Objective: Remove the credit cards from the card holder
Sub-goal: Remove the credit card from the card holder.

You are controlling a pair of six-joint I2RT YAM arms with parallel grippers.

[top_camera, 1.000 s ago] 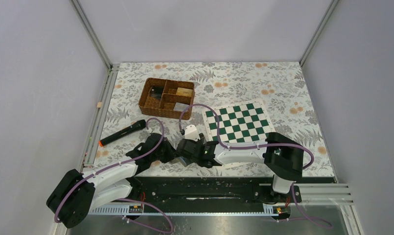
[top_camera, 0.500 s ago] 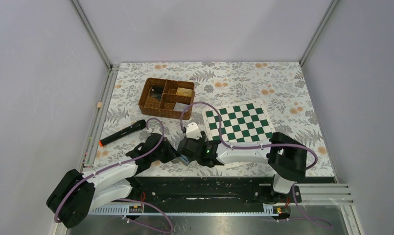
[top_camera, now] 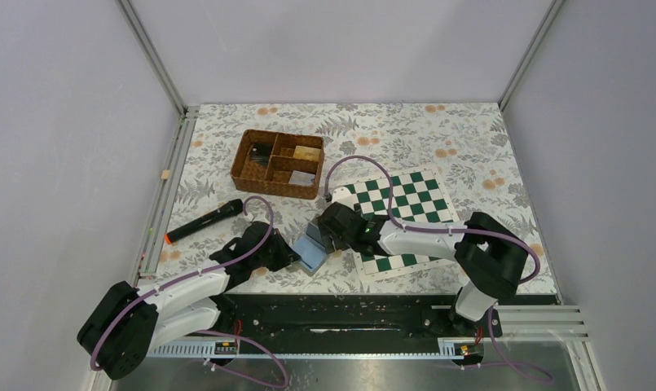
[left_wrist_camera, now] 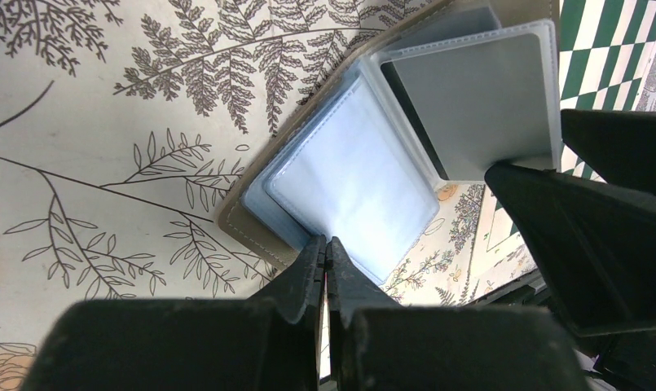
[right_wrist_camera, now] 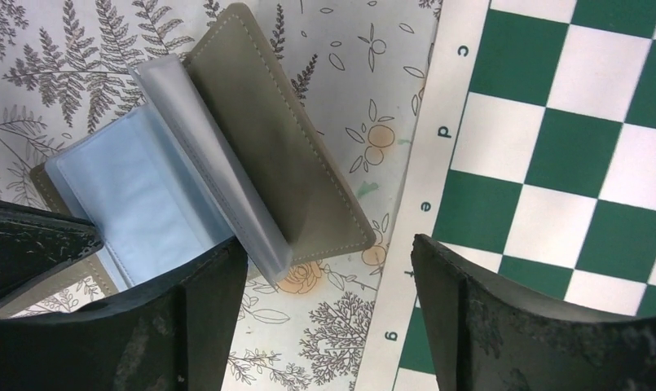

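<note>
The card holder [top_camera: 312,248] lies opened like a book on the floral cloth, between the two grippers. Its light blue sleeves [left_wrist_camera: 353,175] lie flat. A clear sleeve flap [right_wrist_camera: 267,138] stands tilted up. No credit cards can be told apart from the sleeves. My left gripper [top_camera: 290,259] is shut, and in the left wrist view its tips [left_wrist_camera: 326,242] touch the near edge of the blue sleeve. My right gripper [top_camera: 324,235] is open just right of the holder. In its wrist view the right gripper [right_wrist_camera: 328,244] holds nothing, and its left finger [right_wrist_camera: 214,293] is beside the sleeves' corner.
A green and white chessboard mat [top_camera: 398,208] lies just right of the holder, under the right arm. A brown wicker compartment basket [top_camera: 277,163] stands behind. A black microphone with an orange tip [top_camera: 204,221] lies to the left. The metal rail runs along the near edge.
The right gripper moved to the right, and its jaws widened. The holder now shows open with one flap raised. The left arm stayed put.
</note>
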